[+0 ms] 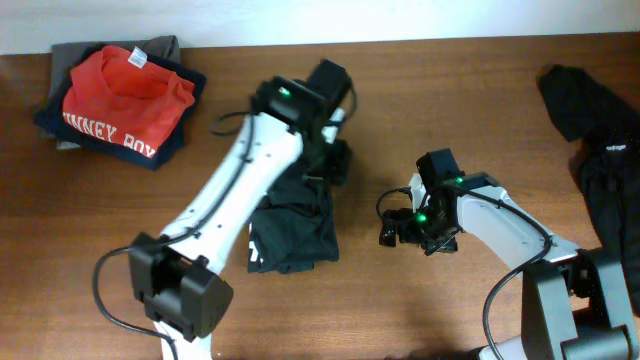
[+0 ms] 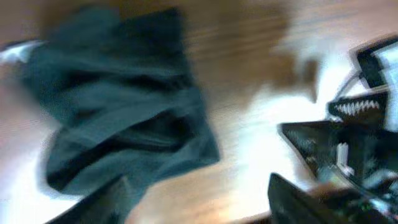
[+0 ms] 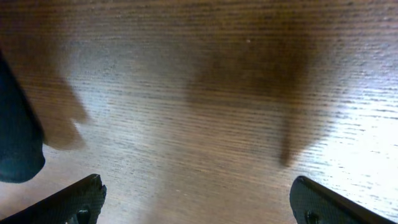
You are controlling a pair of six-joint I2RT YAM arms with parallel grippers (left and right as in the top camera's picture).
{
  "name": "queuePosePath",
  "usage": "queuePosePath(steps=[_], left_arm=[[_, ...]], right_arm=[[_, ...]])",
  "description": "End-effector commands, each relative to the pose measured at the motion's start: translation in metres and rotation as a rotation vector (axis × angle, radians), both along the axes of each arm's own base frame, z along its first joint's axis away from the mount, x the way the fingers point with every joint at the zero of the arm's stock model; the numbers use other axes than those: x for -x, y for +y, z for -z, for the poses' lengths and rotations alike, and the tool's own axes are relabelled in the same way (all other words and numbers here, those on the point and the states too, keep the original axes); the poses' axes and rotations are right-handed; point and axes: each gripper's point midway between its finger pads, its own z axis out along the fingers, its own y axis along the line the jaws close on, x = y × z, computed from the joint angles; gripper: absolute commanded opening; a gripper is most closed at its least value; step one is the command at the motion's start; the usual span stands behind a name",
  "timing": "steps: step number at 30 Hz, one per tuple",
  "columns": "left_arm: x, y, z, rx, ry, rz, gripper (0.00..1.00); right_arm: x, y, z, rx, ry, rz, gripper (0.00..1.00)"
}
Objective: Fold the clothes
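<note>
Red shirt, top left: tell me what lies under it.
Under the red shirt: a navy garment along its lower and right edges, a grey garment peeking out behind. Anything else is covered.

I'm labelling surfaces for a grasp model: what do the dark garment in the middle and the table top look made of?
Dark garment: soft matte fabric, probably cotton jersey; it slumps in limp folds. Table top: wood or wood-look laminate, smooth with slight sheen; fine grain lines, pale glare.
</note>
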Motion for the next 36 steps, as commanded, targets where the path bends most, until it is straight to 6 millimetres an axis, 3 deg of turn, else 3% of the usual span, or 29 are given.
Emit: queuePosePath(steps=[1, 3, 5, 12, 18, 22, 26, 33, 36], left_arm=[[-0.016, 0.059, -0.014, -0.082, -0.010, -0.121, 0.78], [-0.013, 0.089, -0.013, -0.129, 0.034, -0.179, 0.84], [-0.011, 0.113, -0.012, -0.151, 0.074, -0.216, 0.85], [-0.018, 0.172, -0.009, -0.135, 0.120, -0.288, 0.85], [-0.013, 0.175, -0.012, 0.071, 0.167, -0.274, 0.78], [0.018, 0.184, -0.001, 0.019, 0.230, -0.279, 0.78], [0.046, 0.184, 0.020, 0.021, 0.262, -0.280, 0.79], [0.062, 0.164, 0.077, 0.151, 0.193, -0.225, 0.79], [0.059, 0.152, 0.103, 0.234, 0.146, -0.161, 0.79]], right_arm=[[0.002, 0.001, 0.001, -0.009, 0.012, 0.009, 0.99], [0.002, 0.000, 0.002, -0.006, 0.012, 0.010, 0.99], [0.001, 0.000, 0.001, -0.007, 0.008, 0.010, 0.99], [0.001, 0.001, 0.001, -0.008, 0.006, 0.010, 0.99], [0.001, 0.000, 0.001, -0.008, 0.005, 0.009, 0.99], [-0.001, 0.001, 0.001, -0.009, -0.002, 0.010, 0.99], [-0.004, 0.002, 0.002, -0.013, -0.017, 0.010, 0.99], [-0.002, 0.001, 0.011, -0.017, -0.033, 0.010, 0.99], [0.002, 0.000, 0.016, -0.015, -0.026, 0.010, 0.99]])
